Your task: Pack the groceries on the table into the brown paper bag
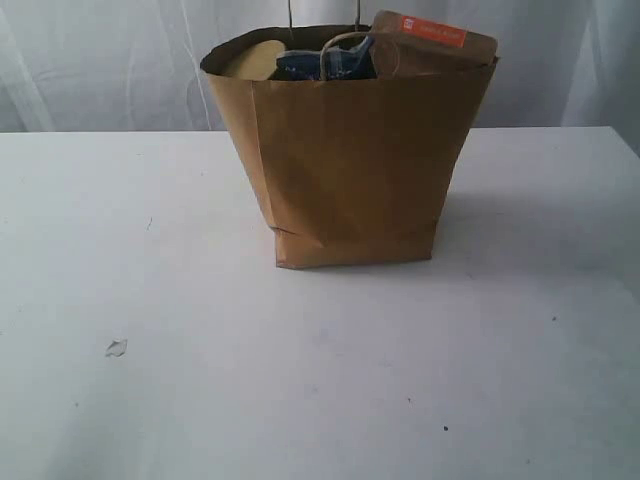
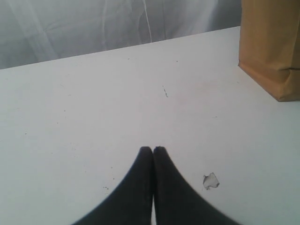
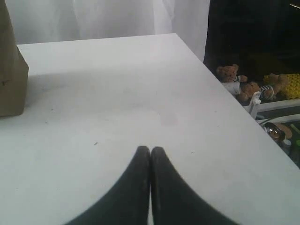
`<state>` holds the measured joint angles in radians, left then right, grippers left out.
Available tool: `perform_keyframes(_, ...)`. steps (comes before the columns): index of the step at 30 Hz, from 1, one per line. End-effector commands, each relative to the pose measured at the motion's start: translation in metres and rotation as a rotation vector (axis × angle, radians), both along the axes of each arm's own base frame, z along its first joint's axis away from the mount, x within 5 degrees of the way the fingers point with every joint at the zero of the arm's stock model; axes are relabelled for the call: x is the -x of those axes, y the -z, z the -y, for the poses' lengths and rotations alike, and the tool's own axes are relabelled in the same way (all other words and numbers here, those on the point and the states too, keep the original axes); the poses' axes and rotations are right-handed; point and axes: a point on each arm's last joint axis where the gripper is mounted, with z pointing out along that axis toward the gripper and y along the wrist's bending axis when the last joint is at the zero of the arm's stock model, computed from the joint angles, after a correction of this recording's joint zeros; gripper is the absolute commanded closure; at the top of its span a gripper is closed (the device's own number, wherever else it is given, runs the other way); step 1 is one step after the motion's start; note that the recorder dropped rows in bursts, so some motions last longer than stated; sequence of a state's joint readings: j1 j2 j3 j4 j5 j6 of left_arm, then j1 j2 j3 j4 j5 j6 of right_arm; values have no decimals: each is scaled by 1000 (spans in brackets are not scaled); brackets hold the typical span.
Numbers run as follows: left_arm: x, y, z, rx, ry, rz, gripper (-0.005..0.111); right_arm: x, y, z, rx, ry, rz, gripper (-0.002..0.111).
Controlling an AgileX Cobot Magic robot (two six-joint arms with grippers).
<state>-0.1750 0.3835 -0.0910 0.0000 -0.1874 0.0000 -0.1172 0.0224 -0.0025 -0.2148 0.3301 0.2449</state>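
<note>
The brown paper bag [image 1: 350, 160] stands upright at the middle back of the white table [image 1: 300, 380]. Groceries show above its rim: the brown red-labelled pouch [image 1: 435, 38] at the right, a blue packet [image 1: 320, 62] in the middle, a tan lid [image 1: 252, 60] at the left. A twisted paper handle [image 1: 340, 48] loops over them. Neither arm shows in the exterior view. My left gripper [image 2: 153, 149] is shut and empty over bare table, the bag's corner [image 2: 272, 47] well off to one side. My right gripper [image 3: 150, 149] is shut and empty too, the bag's edge [image 3: 10, 70] apart from it.
A small pale flat scrap [image 1: 116, 347] lies on the table at the front left, also close beside the left fingers [image 2: 210, 181]. In the right wrist view the table edge [image 3: 225, 89] drops off to a shelf with teddy bears [image 3: 234, 77]. White curtains hang behind.
</note>
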Motion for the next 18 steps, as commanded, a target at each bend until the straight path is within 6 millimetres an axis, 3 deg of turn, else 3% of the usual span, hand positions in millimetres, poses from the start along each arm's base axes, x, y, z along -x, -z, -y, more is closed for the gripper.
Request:
perform_keyframes(1, 16, 0, -1, 8, 15, 35, 107, 0, 0, 0, 3, 8, 3, 108)
perform_keyframes(6, 35, -14, -10, 41, -79, 250, 107, 0, 0, 0, 3, 7, 5, 108)
perform_keyframes(10, 38, 12, -13, 172, -181, -49, 107, 0, 0, 0, 3, 7, 5, 108)
perform_keyframes(11, 40, 17, -12, 166, -182, -101, 107, 0, 0, 1, 3, 8, 3, 108)
perform_keyframes(13, 43, 45, -13, 45, -162, -258, 107, 0, 0, 1, 3, 8, 3, 108)
perform_keyframes(18, 41, 50, -12, 1, -133, -237, 107, 0, 0, 0, 0, 7, 5, 108)
